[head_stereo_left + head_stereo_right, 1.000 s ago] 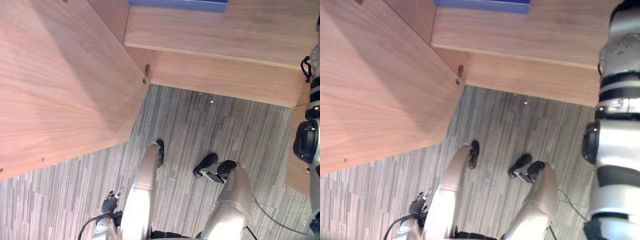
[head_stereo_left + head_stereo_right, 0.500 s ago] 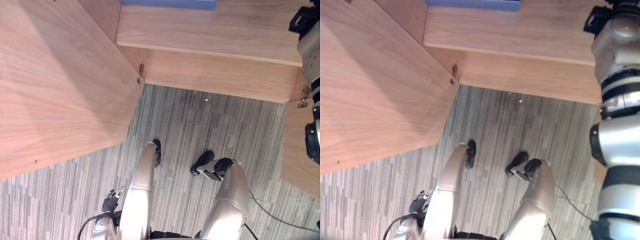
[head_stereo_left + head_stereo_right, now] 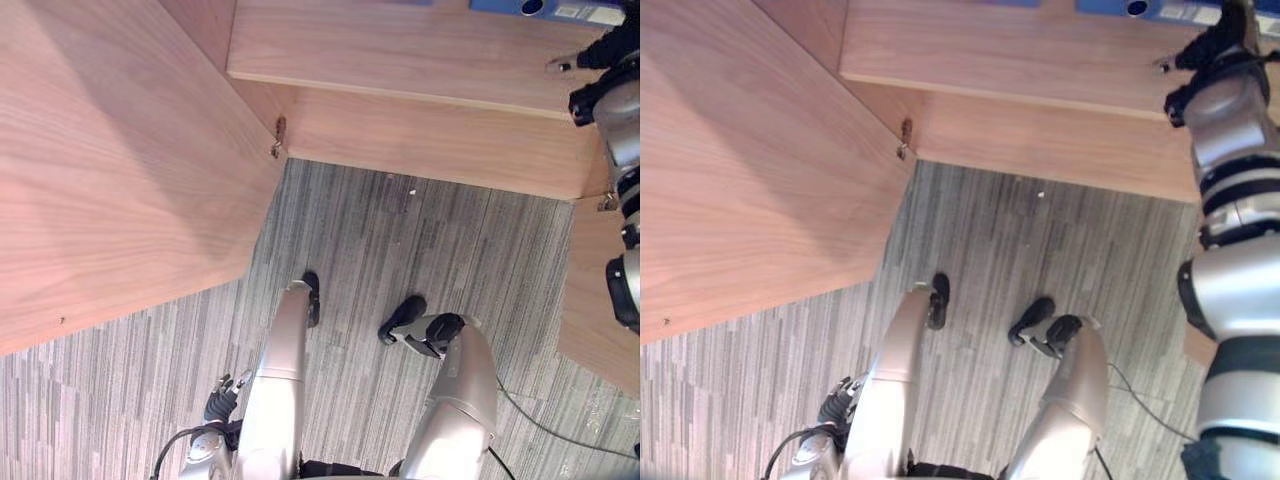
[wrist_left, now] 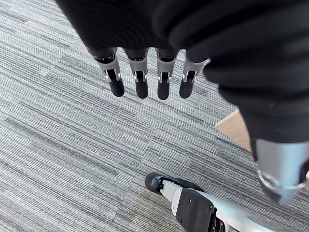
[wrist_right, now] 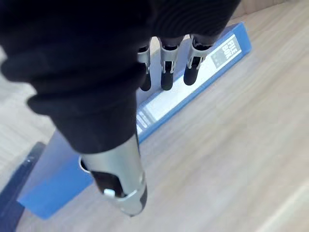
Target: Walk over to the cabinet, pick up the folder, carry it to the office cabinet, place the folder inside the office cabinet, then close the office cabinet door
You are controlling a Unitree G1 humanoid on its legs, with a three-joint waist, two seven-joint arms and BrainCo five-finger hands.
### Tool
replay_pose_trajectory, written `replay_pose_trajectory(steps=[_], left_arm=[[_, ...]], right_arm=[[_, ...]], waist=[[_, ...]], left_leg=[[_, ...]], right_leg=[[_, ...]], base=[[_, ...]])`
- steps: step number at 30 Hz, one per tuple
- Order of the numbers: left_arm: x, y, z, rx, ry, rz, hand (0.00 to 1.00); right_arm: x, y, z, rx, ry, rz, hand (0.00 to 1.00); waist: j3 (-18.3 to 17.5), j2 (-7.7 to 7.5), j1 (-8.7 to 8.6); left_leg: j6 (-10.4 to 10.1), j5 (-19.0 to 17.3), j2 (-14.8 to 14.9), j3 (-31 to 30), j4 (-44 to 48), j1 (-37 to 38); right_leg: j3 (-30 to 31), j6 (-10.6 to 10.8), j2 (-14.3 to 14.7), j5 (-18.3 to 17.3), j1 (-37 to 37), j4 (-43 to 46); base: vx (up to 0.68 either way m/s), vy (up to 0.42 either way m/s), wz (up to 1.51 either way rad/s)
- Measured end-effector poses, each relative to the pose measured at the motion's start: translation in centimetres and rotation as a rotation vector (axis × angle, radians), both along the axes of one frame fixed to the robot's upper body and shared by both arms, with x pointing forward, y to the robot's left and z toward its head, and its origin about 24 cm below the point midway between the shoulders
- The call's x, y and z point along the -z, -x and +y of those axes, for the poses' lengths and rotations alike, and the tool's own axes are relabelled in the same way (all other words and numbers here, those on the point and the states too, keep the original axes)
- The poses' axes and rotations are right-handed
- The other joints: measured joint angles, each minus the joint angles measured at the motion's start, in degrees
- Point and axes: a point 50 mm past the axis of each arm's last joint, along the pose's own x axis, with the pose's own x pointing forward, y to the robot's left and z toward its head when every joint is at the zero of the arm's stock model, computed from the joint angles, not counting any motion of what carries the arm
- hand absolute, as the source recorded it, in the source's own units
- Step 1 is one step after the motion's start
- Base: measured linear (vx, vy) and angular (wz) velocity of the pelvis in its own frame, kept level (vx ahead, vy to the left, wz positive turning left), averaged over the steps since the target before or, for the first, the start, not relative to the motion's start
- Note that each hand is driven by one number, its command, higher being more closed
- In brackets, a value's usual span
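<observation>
Over folder (image 5: 166, 104) on shelf (image 5: 231, 145): my right hand (image 5: 166, 72), fingers straight, gripping nothing. My left hand (image 4: 140, 82) well apart, fingers relaxed.

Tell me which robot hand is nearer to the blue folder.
Right. The right robot hand is just at the blue folder on the shelf; the left robot hand hangs low above the carpet, far from the folder.

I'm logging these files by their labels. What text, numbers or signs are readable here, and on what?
Spine label of the blue folder: two short lines of print, "FILE" and, less clearly, "BOX".
Smaller print further along that label: too small to read.
Cabinet wood and carpet: no text.
</observation>
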Motion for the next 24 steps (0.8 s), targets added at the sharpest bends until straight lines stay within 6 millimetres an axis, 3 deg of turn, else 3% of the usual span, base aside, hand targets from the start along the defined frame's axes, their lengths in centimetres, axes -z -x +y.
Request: replay_pose_trajectory(steps=[5, 8, 10, 14, 17, 19, 21, 24], left_arm=[[0.0, 0.0, 0.0, 0.008, 0.008, 0.002, 0.0], [0.0, 0.0, 0.0, 0.009, 0.009, 0.002, 0.0], [0.0, 0.0, 0.0, 0.011, 0.014, 0.002, 0.0], [0.1, 0.2, 0.3, 0.019, 0.021, 0.002, 0.0], [0.1, 0.4, 0.8, 0.026, 0.013, 0.011, 0.0], [0.2, 0.7, 1.2, 0.025, 0.005, 0.021, 0.0], [0.2, 0.8, 1.4, 0.019, 0.004, 0.024, 0.0], [0.3, 1.0, 1.9, 0.012, -0.005, 0.035, 0.0]], right_arm=[[0.3, 0.1, -0.2, -0.002, 0.051, 0.034, 0.0], [2.4, -0.2, -0.6, -0.01, 0.056, 0.124, 0.0], [2.8, -0.3, -0.4, -0.028, 0.076, 0.135, 0.0], [2.9, -0.5, 0.4, -0.087, 0.111, 0.197, 0.0], [6.0, -1.2, 1.6, -0.157, 0.136, 0.32, 0.0], [8.5, -2.0, 3.7, -0.23, 0.177, 0.414, 0.0], [10.1, -2.3, 5.3, -0.286, 0.19, 0.457, 0.0], [14.1, -2.8, 8.1, -0.378, 0.173, 0.551, 0.0]], waist=[[0.0, -0.08, -0.06], [0.0, -0.18, 0.13], [0.1, -0.21, -0.12], [0.0, -1.27, -0.02], [-0.2, -2.51, -0.17], [-0.8, -3.68, -0.38], [-0.9, -3.89, -0.54], [-1.5, -5.06, -0.82]], left_leg=[[0.2, 0.4, 0.1, 0.4, -1.2, 0.8], [0.2, 0.5, 0.1, 0.7, -2.1, 1.9], [0.2, 0.6, 0.2, 0.8, -2.4, 1.9], [0.3, 0.7, 1.5, 1.6, -3.6, 2.7], [0.4, 1.3, 2.2, 2.1, -6.7, 6.5], [0.5, 2.8, 3.2, 3.1, -11.4, 10.3], [0.6, 4.1, 3.9, 3.7, -14.9, 12.9], [0.7, 8.2, 4.5, 5.7, -25.0, 20.1]], right_leg=[[0.0, -0.1, 0.3, 0.8, 0.6, -1.5], [0.0, -0.1, 0.5, 0.9, 1.4, -2.2], [0.0, -0.1, 0.6, 1.1, 1.4, -2.6], [-0.2, -1.2, 2.1, 2.4, 1.9, -4.7], [-1.1, -1.2, 3.1, 3.7, 5.8, -8.4], [-1.5, -1.1, 5.2, 6.2, 9.2, -14.0], [-2.1, -1.0, 6.7, 8.4, 11.9, -18.5], [-2.9, -0.7, 9.9, 13.3, 18.3, -29.4]], base=[[0.0, 0.053, -0.03], [0.0, 0.034, -0.01], [0.0, 0.038, -0.04], [0.0, 0.047, -0.18], [0.01, 0.052, -0.1], [0.02, 0.044, -0.26], [0.03, 0.027, -0.22], [0.06, 0.033, -0.21]])
